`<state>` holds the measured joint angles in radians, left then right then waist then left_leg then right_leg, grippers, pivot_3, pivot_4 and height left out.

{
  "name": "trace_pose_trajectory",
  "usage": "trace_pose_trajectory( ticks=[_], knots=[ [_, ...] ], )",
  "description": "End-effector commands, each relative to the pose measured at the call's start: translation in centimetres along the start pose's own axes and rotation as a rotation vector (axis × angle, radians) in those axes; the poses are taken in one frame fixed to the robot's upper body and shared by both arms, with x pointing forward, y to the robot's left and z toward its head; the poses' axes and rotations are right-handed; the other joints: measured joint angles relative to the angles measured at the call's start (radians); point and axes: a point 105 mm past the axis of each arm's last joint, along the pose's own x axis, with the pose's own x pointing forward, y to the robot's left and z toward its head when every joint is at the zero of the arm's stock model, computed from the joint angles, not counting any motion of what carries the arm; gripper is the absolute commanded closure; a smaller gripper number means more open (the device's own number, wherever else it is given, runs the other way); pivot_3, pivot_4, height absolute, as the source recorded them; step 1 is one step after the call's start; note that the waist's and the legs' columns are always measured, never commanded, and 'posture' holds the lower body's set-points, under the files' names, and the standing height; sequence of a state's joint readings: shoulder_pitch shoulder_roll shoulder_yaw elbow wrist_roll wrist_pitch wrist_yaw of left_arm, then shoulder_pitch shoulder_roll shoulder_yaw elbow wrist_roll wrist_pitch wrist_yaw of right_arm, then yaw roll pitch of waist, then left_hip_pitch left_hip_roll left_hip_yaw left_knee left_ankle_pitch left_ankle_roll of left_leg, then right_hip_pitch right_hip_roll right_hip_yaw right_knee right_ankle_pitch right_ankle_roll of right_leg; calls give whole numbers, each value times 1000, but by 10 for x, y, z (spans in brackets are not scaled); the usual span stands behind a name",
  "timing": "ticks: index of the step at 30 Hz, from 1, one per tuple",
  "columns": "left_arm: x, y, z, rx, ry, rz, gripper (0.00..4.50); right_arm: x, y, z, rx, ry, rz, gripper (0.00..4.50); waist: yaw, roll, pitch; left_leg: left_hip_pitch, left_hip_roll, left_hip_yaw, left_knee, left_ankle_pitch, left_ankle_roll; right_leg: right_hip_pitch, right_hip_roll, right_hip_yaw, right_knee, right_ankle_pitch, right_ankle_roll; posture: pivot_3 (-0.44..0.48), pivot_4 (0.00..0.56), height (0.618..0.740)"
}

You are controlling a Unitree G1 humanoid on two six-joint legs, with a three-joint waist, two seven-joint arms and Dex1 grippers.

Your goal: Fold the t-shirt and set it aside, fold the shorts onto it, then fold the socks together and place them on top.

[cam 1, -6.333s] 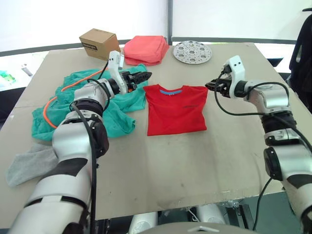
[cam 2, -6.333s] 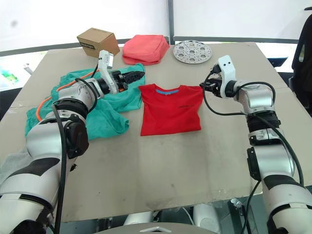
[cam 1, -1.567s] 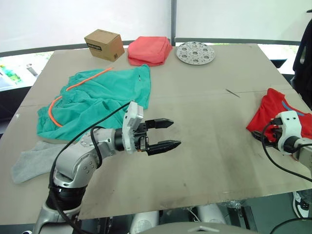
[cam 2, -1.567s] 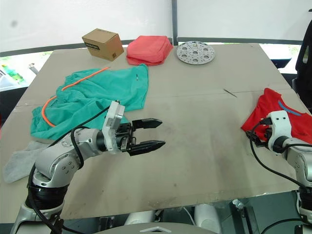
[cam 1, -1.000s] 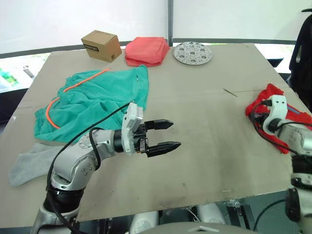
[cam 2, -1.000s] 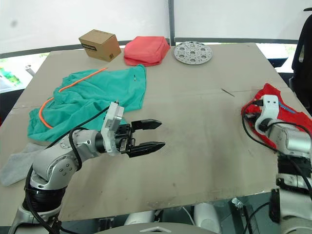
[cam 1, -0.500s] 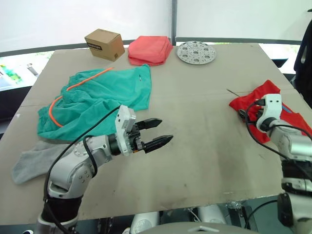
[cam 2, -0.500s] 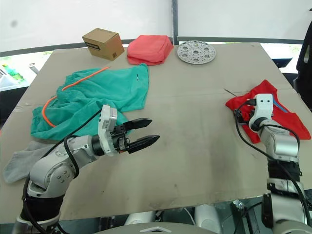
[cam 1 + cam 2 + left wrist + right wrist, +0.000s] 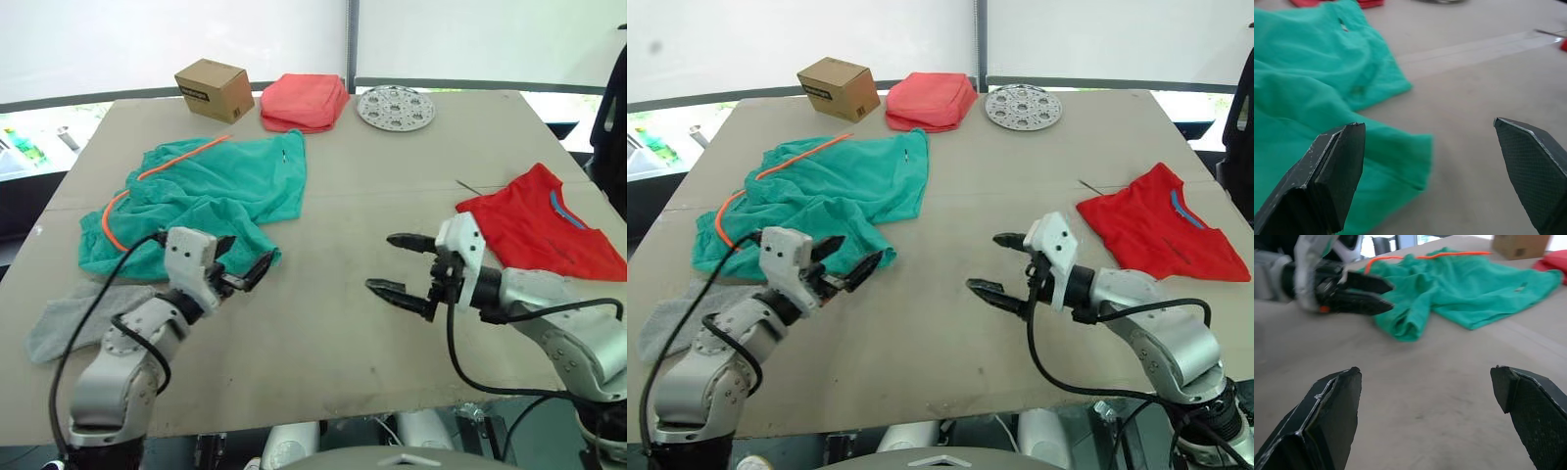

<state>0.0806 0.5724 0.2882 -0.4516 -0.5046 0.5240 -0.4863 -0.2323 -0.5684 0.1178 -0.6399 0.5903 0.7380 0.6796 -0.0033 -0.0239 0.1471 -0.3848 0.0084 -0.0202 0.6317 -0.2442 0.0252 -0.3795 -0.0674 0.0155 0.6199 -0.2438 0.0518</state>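
The red t-shirt (image 9: 542,231) lies folded flat at the table's right side, blue neck label toward the far right. The teal shorts (image 9: 210,189) are spread out at the left with their orange drawstring (image 9: 147,174) along the far edge. A grey sock (image 9: 61,324) lies in front of them at the left table edge. My left gripper (image 9: 248,257) is open, hovering just at the shorts' near corner (image 9: 1400,161), holding nothing. My right gripper (image 9: 382,262) is open and empty over the bare table middle, left of the t-shirt; its fingers (image 9: 1334,406) point toward the shorts.
A cardboard box (image 9: 210,88), a folded coral-pink cloth (image 9: 304,101) and a round perforated metal disc (image 9: 395,106) stand along the table's far edge. The table (image 9: 323,343) has bare room in the middle and front.
My right gripper has opened, let go of the t-shirt and swung left to the table's middle. The t-shirt now lies flat. My left gripper has drawn back left to the shorts' corner.
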Motion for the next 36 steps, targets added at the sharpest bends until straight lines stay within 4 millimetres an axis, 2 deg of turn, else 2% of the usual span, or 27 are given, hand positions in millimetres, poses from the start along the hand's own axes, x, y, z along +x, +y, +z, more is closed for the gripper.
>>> trace_pose_trajectory(
  ticks=[1,3,5,9,13,16,20,24,30,35,36],
  knots=[
    [-9,23,8,6,-31,-9,0,13,0,3,-47,1,13,38,-1,0,0,0,0,0,0,0,0,0,-1,0,0,0,0,0,150,740],
    [-14,46,11,12,-22,45,0,22,-5,-2,-84,22,-3,38,-4,0,0,0,0,-1,-1,0,0,0,-2,-1,0,0,0,0,150,740],
    [-20,80,15,48,0,155,0,32,-8,2,-81,1,-9,38,-5,-1,0,-2,0,-3,-1,0,0,-2,-2,-3,0,0,-1,0,150,740],
    [-34,132,17,70,65,361,0,40,-8,6,-65,-41,-8,38,-5,-1,-1,-6,-1,-5,-2,0,0,-5,-2,-8,0,0,-1,0,150,740],
    [-47,167,23,-3,37,579,0,40,-14,-1,-75,-29,-32,38,-5,-2,-1,-9,-3,-6,-2,0,0,-7,-5,-11,-1,1,1,0,150,740],
    [-57,187,17,0,78,750,0,39,-21,-2,-75,-31,-57,38,-5,-4,-2,-10,-4,-7,-1,0,0,-7,-5,-13,0,3,3,0,150,740],
    [-62,199,9,-18,128,838,0,37,-20,2,-71,-59,-39,38,-6,-4,-2,-10,-3,-8,-1,0,-1,-8,-5,-12,2,4,3,0,150,740],
    [-60,206,-7,-58,214,820,0,27,4,22,-130,-164,109,38,-7,-3,-1,-10,-3,-10,-1,0,-1,-8,-6,-11,2,4,2,0,150,740],
    [-43,208,-22,-77,269,696,0,23,9,35,-174,-210,133,38,-7,-4,-2,-11,-3,-10,-1,0,-1,-8,-7,-11,2,4,1,0,150,740],
    [-36,219,-32,-126,320,681,0,23,4,41,-164,-230,105,38,-8,-7,-4,-12,-3,-10,-1,0,-1,-10,-7,-11,2,5,1,0,150,740],
    [-34,219,-36,-134,332,670,506,23,3,40,-166,-224,101,0,-8,-7,-4,-13,-4,-9,-1,0,-1,-11,-8,-10,2,5,1,0,150,740]
  ],
)
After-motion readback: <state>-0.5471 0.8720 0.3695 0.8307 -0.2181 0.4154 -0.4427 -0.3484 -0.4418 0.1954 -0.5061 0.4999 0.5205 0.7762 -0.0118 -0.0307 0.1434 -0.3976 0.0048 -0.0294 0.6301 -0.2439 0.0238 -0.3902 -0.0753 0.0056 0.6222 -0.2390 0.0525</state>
